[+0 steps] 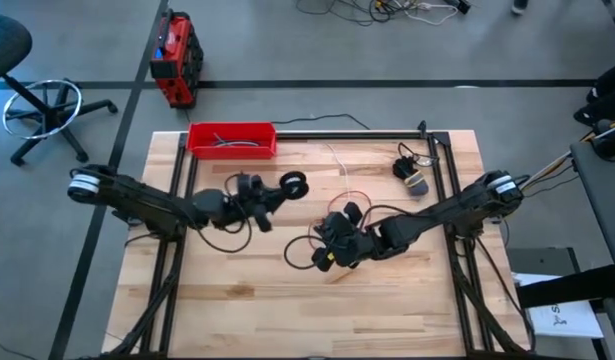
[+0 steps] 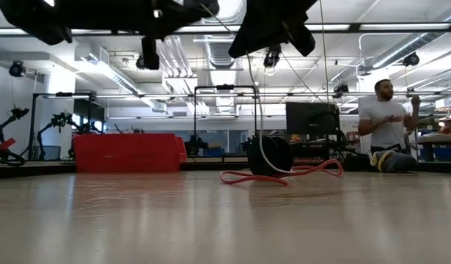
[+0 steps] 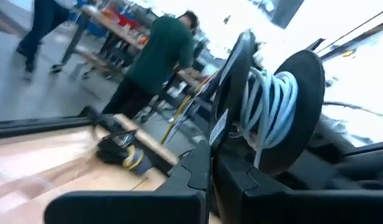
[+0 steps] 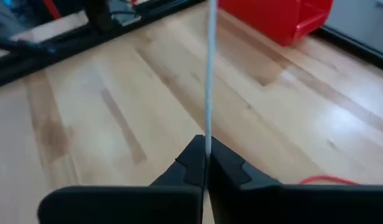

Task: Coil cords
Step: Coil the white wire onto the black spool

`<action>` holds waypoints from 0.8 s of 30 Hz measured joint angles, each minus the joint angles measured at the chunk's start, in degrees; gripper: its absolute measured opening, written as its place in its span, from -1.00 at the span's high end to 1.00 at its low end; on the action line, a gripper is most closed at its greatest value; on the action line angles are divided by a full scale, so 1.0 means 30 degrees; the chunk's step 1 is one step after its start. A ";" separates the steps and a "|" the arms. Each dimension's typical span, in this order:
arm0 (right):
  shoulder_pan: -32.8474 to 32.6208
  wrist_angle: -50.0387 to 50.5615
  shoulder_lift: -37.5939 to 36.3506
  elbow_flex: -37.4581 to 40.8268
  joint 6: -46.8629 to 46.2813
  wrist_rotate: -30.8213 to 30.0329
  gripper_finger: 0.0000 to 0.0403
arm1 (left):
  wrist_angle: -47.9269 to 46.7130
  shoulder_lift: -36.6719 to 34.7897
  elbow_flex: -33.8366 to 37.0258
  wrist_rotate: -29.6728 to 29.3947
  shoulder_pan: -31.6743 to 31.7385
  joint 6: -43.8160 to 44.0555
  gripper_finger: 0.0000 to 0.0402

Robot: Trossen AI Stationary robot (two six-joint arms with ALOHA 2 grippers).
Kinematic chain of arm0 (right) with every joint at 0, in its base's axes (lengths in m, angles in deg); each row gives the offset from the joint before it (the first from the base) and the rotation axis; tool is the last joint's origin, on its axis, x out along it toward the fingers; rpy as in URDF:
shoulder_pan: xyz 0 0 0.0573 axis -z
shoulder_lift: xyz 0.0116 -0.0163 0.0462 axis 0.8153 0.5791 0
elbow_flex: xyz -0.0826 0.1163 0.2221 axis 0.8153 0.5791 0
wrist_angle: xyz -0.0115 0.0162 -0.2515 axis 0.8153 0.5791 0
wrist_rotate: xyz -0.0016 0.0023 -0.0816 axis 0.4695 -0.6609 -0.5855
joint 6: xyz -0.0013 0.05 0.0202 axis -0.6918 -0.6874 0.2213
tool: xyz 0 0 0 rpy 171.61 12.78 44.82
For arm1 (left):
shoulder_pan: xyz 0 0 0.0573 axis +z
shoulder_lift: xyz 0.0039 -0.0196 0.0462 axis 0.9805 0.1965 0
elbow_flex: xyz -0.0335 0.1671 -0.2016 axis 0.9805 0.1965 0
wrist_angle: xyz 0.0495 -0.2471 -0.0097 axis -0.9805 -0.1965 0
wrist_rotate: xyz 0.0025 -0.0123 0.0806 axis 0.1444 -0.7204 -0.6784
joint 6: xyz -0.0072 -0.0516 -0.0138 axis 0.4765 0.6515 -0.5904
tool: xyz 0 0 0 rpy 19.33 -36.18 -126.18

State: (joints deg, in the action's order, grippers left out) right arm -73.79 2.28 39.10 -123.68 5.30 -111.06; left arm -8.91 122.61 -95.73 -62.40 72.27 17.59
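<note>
Above mid-table, the left gripper clamps a black spool wound with white cord, which the right gripper pinches taut, while the low view reveals the red cord lying on the table.

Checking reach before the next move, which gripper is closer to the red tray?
Left. The left gripper, shut on the spool, sits just below the red tray. The right gripper, shut on the white cord, is farther toward the table's middle.
</note>
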 joint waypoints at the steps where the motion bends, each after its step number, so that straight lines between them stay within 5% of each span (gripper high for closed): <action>1: 0.0021 -0.0084 0.0000 -0.0017 0.0003 -0.0134 0.99 | 0.0317 -0.0408 0.0245 0.0255 -0.0008 0.0006 1.00; 14: -0.0023 -0.1671 -0.0105 -0.0050 0.2158 -0.0542 0.67 | 0.2134 -0.5371 0.3457 0.1106 -0.0015 -0.1132 1.00; 21: -0.0030 -0.3129 -0.0371 -0.1704 0.5940 -0.0722 0.31 | 0.2017 -0.6755 0.4044 0.4166 -0.0051 -0.1044 1.00; 24: -0.0030 -0.6210 -0.0290 -0.2240 0.8886 -0.0715 0.19 | 0.1764 -0.7073 0.4042 0.6012 -0.0051 -0.2452 1.00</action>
State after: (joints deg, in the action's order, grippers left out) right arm -73.88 -16.35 38.23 -130.40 31.95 -113.21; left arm -3.62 101.39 -83.61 -44.36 72.12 10.23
